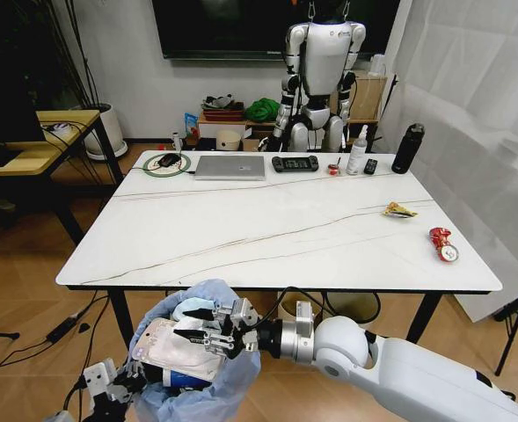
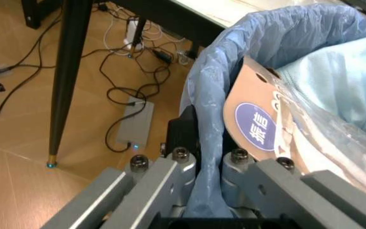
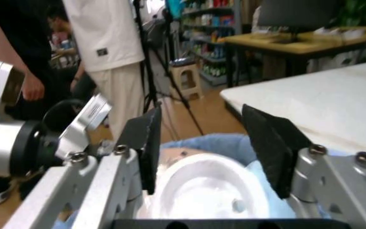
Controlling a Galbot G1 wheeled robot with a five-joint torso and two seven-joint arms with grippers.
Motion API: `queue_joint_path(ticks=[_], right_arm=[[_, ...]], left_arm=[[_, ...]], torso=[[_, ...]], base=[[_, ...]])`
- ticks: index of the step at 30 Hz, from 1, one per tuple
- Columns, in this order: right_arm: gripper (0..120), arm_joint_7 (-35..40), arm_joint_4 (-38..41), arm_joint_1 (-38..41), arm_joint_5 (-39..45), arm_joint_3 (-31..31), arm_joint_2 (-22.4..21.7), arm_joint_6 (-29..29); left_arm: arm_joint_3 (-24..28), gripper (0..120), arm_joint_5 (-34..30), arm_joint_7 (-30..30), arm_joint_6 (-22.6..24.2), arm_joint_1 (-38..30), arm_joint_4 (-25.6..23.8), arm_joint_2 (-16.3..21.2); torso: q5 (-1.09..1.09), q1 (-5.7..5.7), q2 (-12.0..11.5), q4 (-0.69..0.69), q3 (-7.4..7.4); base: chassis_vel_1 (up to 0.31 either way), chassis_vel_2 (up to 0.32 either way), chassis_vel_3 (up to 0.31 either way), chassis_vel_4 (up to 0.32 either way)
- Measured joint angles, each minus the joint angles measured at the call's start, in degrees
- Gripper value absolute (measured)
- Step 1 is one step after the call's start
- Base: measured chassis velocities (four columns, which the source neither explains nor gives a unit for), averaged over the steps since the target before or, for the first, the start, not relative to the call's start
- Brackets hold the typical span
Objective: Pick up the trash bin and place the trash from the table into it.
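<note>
The trash bin (image 1: 197, 369), lined with a light-blue bag, is sitting below the near edge of the marble table (image 1: 241, 237), already holding a brown carton (image 1: 166, 350) and a white lid. The left gripper (image 2: 196, 191) is clamping the bin's rim with its fingers closed on it. The right gripper (image 1: 193, 332) is hovering over the bin's mouth, fingers half open and holding nothing. A crushed red can (image 1: 443, 244) and a yellow wrapper (image 1: 399, 210) are lying on the table, far from the bin.

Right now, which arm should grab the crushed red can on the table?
Probably the right. The right gripper hangs open over the trash bin, and the crushed red can lies on the table's right side. The left gripper clamps the bin's rim.
</note>
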Motion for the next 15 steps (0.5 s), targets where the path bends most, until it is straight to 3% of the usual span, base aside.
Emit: queue_joint_path(ticks=[6, 7, 10, 12, 14, 15], right_arm=[[74, -4.16, 0.39, -10.62, 7.54, 19.2, -4.28, 2.76], [74, -4.16, 0.39, -10.62, 7.54, 19.2, -4.28, 2.76], [88, -3.88, -2.14, -19.5, 4.39, 31.59, -5.71, 8.91], [97, -3.55, -3.54, -26.96, 0.56, 41.58, -4.94, 9.19], [99, -3.49, -3.97, -29.41, -0.3, 44.5, -4.39, 9.2], [100, -3.67, -4.97, -34.81, -1.76, 50.58, -2.64, 9.7]], left_arm=[[0.74, 0, 0.07, 0.17, -0.08, 0.67, 0.14, 1.81], [0.74, 0, 0.07, 0.17, -0.08, 0.67, 0.14, 1.81], [1.4, 0, 0.1, 0.46, -0.35, 0.55, 0.28, 2.62], [2.14, 0, 0.1, 0.62, -0.43, 0.12, 1.01, 3.49], [2.32, 0, 0.09, 0.67, -0.45, -0.03, 1.3, 3.83], [2.6, 0, 0.07, 0.76, -0.51, -0.31, 2.04, 4.79]], torso=[[0.0, 0.0, 0.0, -0.01, 0.0], [0.0, 0.0, 0.0, -0.01, 0.0], [0.01, 0.0, 0.0, -0.01, 0.0], [0.01, 0.0, 0.0, 0.0, 0.0], [-0.02, 0.0, 0.0, 0.0, 0.0], [0.02, 0.0, 0.0, -0.02, 0.0]], base=[[0.0, 0.0, 0.0, 0.0], [0.0, 0.0, 0.0, 0.0], [0.0, 0.0, 0.0, 0.0], [0.0, 0.0, 0.0, 0.0], [0.0, 0.0, 0.0, 0.0], [0.0, 0.0, 0.0, 0.0]])
